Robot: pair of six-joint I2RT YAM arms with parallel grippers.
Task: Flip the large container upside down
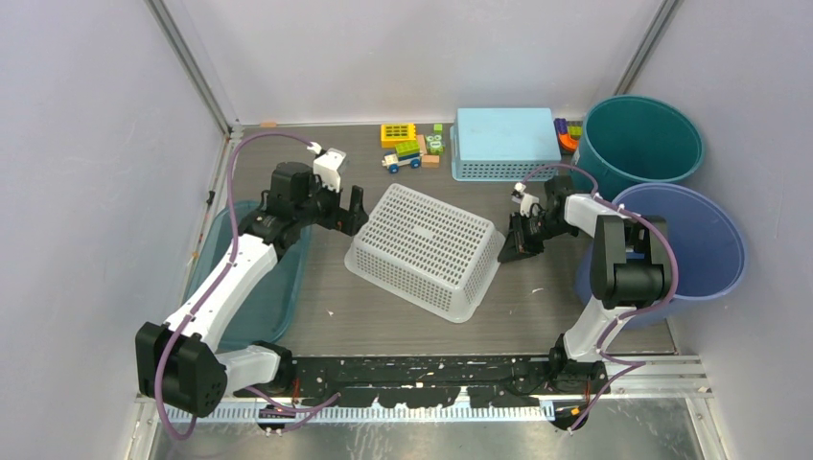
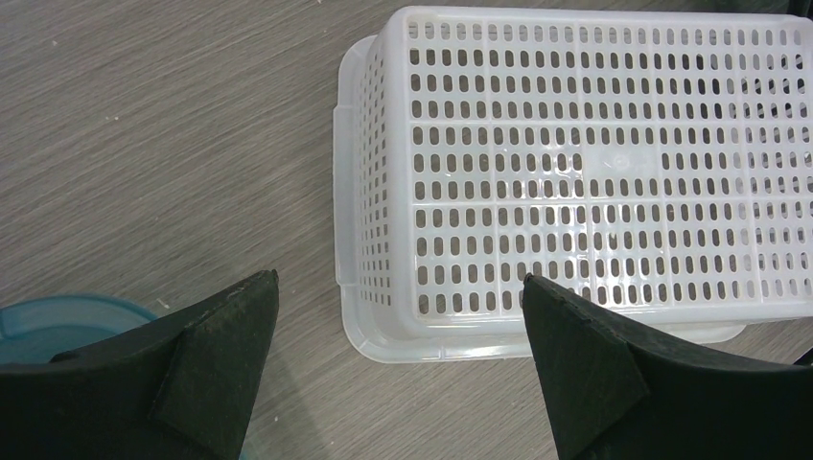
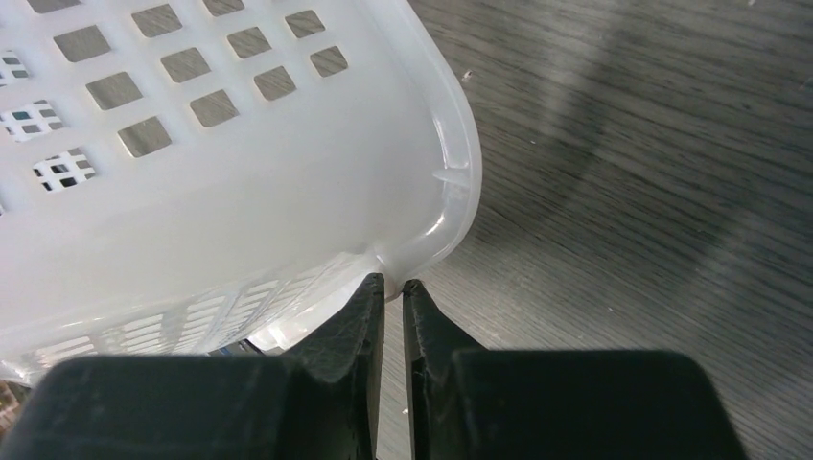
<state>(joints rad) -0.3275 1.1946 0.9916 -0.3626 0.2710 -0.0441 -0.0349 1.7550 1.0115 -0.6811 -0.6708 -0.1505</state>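
The large container (image 1: 424,251) lay bottom-up mid-worktop (image 1: 537,311) — flip seemingly done, only retreat left. Left fingers (image 1: 350,218) gaped wide, empty; right fingers (image 3: 393,285) (nearly together, gripping nothing) sat at its rim — 2 arms near.

Large container (image 1: 425,249): we see it bottom-up on the counter (image 1: 537,311).
Left pincer (image 1: 353,213): jaws apart, just beside its far-left corner.
Right pincer (image 1: 508,251): we find it at its right rim.

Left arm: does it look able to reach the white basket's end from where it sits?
Probably yes: the left gripper is wide open and the white basket lies just ahead, with nothing visible between them.
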